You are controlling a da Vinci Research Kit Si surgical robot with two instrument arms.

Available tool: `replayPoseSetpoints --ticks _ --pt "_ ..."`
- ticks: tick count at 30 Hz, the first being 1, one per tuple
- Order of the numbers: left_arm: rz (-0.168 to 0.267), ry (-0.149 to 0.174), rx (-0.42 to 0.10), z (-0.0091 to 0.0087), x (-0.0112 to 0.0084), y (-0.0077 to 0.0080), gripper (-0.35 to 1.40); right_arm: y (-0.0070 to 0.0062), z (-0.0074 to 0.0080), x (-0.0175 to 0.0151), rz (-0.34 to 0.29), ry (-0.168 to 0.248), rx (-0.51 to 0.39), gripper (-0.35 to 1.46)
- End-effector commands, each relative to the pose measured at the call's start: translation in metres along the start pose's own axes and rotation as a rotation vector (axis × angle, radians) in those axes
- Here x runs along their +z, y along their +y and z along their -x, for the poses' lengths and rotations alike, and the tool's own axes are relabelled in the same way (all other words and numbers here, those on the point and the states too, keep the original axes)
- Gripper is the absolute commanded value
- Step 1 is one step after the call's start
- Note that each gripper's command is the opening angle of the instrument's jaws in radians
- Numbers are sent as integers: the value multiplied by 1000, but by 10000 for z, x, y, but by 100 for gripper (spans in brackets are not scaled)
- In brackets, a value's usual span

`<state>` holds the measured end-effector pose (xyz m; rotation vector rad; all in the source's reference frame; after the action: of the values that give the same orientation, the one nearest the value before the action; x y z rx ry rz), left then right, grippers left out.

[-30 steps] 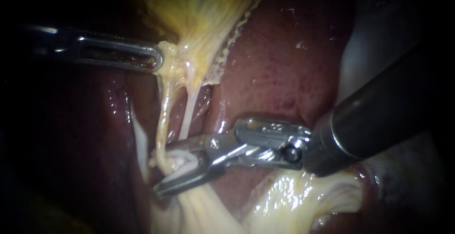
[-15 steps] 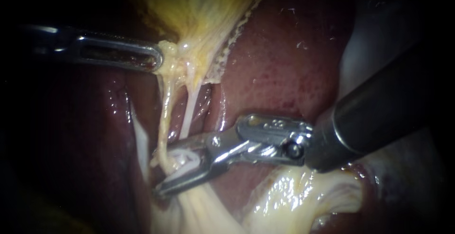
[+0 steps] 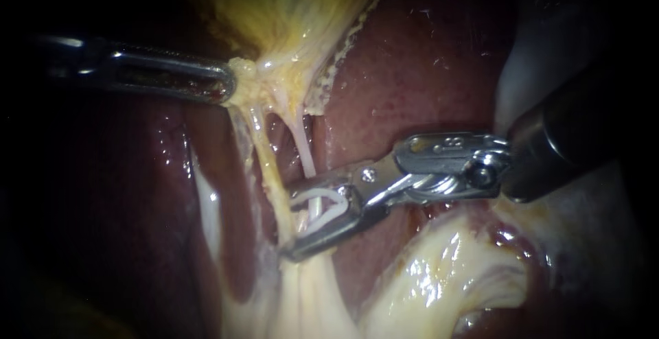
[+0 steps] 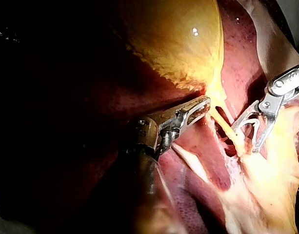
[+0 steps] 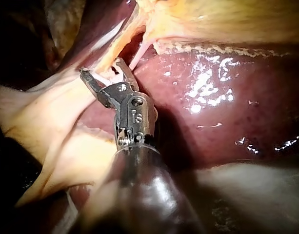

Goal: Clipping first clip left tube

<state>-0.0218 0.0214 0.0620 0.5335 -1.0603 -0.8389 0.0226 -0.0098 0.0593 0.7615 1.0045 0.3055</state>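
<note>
The clip (image 3: 316,193) sits in the tool of the right instrument (image 3: 288,222). It is white and spread into an open V, with one limb against each jaw, so the jaws stand apart and hold the clip from both sides. The paler right tube (image 3: 302,147) runs down from the gallbladder (image 3: 288,16) and passes between the jaws, inside the clip. The yellow left tube (image 3: 264,154) descends just beside it and crosses at the very tips of the jaws. Whether it lies inside the clip or just outside cannot be told. Both tubes are stretched taut over the dark red liver (image 3: 412,71).

The right instrument comes in from the right, and its dark shaft lies above the pale tissue (image 3: 439,270). Its tool is angled slightly downward towards the tubes. In its own wrist view the right instrument (image 5: 101,68) points away from the camera, with the liver (image 5: 227,97) glistening beside it.

The left instrument (image 3: 230,84) reaches in level from the left. Its slotted jaws lie together and pinch the yellow tissue at the narrow end of the gallbladder, where the two tubes begin. In the left wrist view, the left instrument (image 4: 205,102) holds that tissue at its tip, under the broad gallbladder (image 4: 173,34). The right instrument (image 4: 245,138) is near, ahead of it. The clip (image 4: 249,123) shows between that instrument's jaws, and the left tube (image 4: 227,127) runs between the two tools.
</note>
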Motion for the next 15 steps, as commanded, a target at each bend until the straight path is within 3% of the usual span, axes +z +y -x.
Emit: replayPoseSetpoints --ticks 1,9,15 --pt "-2 1 1 0 0 0 -35 0 -1 -3 25 11 -8 50" --pt "-2 1 -5 0 1 0 -35 -2 -21 -23 95 31 -19 50" --pt "-1 4 -5 0 1 0 -35 3 -20 -21 111 24 -20 50"
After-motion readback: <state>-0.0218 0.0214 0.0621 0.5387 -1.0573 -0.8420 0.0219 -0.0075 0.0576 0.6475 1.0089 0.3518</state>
